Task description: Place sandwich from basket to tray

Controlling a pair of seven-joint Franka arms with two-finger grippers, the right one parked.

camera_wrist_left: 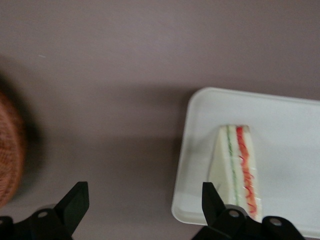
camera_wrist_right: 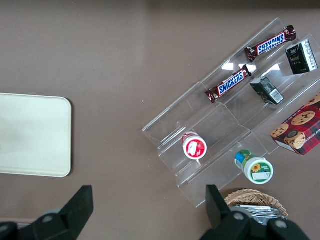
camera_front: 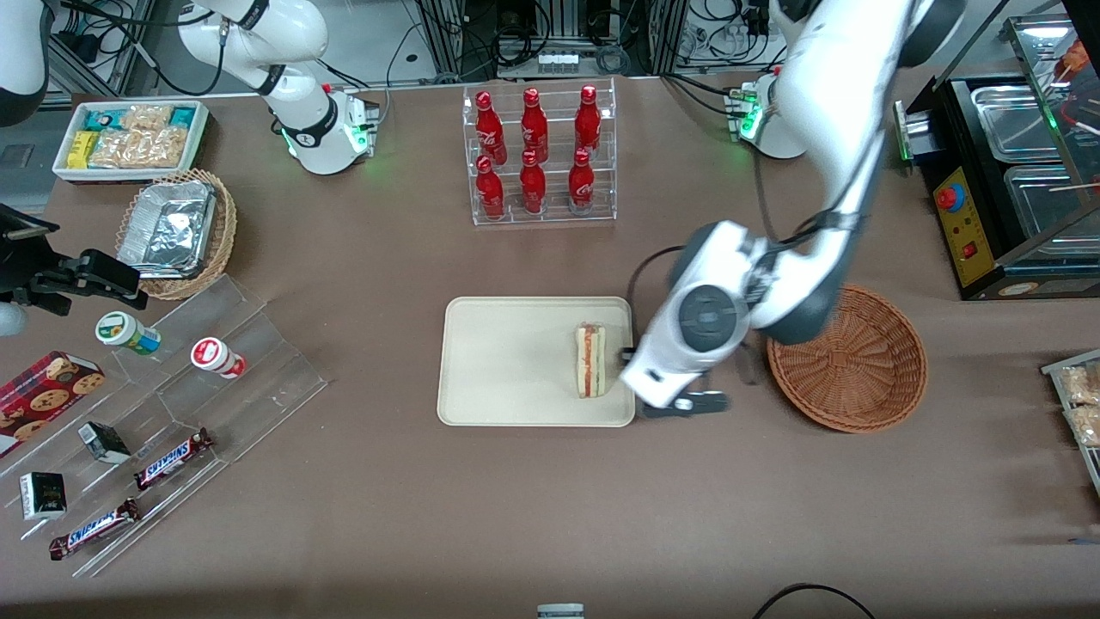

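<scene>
The sandwich (camera_front: 590,360) lay on the cream tray (camera_front: 507,361), at the edge nearest the woven basket (camera_front: 848,358), its red and green filling showing. The gripper (camera_front: 679,402) hovered over bare table between tray and basket, at about four o'clock from the sandwich, fingers (camera_wrist_left: 75,202) spread wide and holding nothing. At twelve o'clock from the tray stood red Coca-Cola bottles (camera_front: 533,155); two Snickers bars (camera_front: 172,458) lay toward the parked arm's end.
</scene>
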